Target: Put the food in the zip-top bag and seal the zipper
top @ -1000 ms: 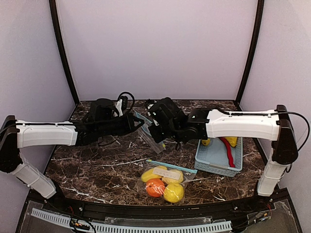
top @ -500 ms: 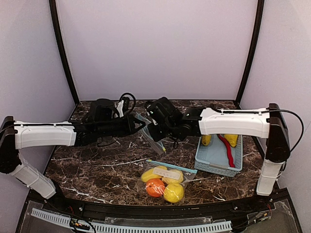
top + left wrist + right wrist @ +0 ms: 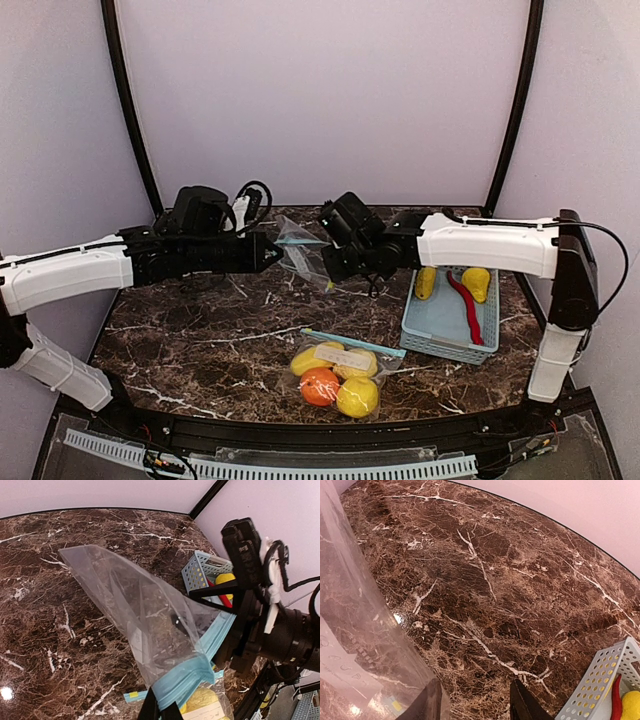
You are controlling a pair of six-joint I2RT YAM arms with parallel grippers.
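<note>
My left gripper (image 3: 268, 252) is shut on the blue zipper strip of an empty clear zip-top bag (image 3: 300, 250) and holds it above the table. In the left wrist view the fingers (image 3: 160, 712) pinch the strip and the bag (image 3: 145, 610) hangs open. My right gripper (image 3: 332, 262) is open at the bag's other side. In the right wrist view (image 3: 479, 705) one finger lies against the film (image 3: 360, 630). Two yellow pieces (image 3: 476, 283) and a red chili (image 3: 463, 297) lie in the basket (image 3: 432, 335).
A second zip-top bag (image 3: 345, 352) lies on the table near the front, holding several yellow pieces (image 3: 358, 397) and an orange (image 3: 320, 385). The pale blue slatted basket stands at the right and shows in the right wrist view (image 3: 600, 690). Black cables lie at the front edge.
Both grippers have risen and moved toward the back with the empty bag. The left arm has drawn to the left. The filled bag and the basket have not moved.
</note>
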